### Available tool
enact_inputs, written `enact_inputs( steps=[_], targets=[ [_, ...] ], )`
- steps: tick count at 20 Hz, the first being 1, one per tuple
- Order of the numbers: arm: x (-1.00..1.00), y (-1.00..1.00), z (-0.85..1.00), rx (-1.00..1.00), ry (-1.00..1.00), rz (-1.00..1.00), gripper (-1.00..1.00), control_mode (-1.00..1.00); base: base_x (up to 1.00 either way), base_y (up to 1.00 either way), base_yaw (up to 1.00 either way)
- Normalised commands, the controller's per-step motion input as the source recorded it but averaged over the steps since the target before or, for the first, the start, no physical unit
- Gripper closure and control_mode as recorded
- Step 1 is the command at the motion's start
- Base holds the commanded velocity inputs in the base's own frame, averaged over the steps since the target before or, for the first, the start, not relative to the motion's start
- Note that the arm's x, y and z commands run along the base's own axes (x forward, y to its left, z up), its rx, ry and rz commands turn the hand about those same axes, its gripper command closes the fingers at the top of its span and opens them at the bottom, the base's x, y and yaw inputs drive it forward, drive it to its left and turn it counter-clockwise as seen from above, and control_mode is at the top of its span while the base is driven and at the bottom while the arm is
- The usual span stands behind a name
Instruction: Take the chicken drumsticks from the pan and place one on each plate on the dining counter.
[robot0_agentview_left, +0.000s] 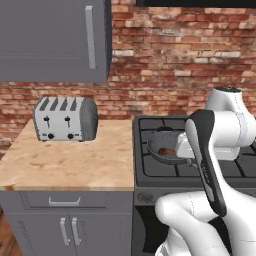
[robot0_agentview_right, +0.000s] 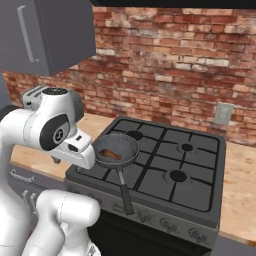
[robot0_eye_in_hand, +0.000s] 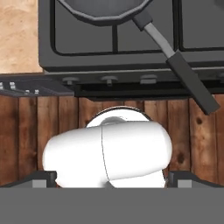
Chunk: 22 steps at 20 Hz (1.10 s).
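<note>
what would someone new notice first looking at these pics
Probably the round dark grey frying pan on the black stove's front left burner, with reddish-brown chicken lying in it and its long handle reaching out past the stove's front edge. Next, the silver four-slot toaster on the light wooden worktop left of the stove, against the red brick wall.

Pans: one round dark grey frying pan (robot0_agentview_right: 116, 150)
Drumsticks: one reddish-brown roasted drumstick (robot0_agentview_right: 110, 154) visible (inside it)
Toasters: one silver four-slot toaster (robot0_agentview_left: 65, 119)
</note>
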Motion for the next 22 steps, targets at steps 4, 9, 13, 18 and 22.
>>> enact_inputs(
  steps=[4,9,13,18,22],
  targets=[
    [0.43,-0.42,0.00,0.00,0.01,0.37,-1.00,-1.00,0.00,0.00,0.00],
    [0.44,-0.35,0.00,0.00,0.00,0.44,-1.00,-1.00,0.00,0.00,0.00],
    [0.62,-0.07,-0.06,-0.01,0.00,0.36,-1.00,-1.00,0.00,0.00,0.00],
    [0.75,0.00,-0.13,0.00,0.00,0.19,-1.00,-1.00,0.00,0.00,0.00],
    [0.58,0.10,-0.25,0.00,-0.02,0.06,-1.00,-1.00,0.00,0.00,0.00]
  ],
)
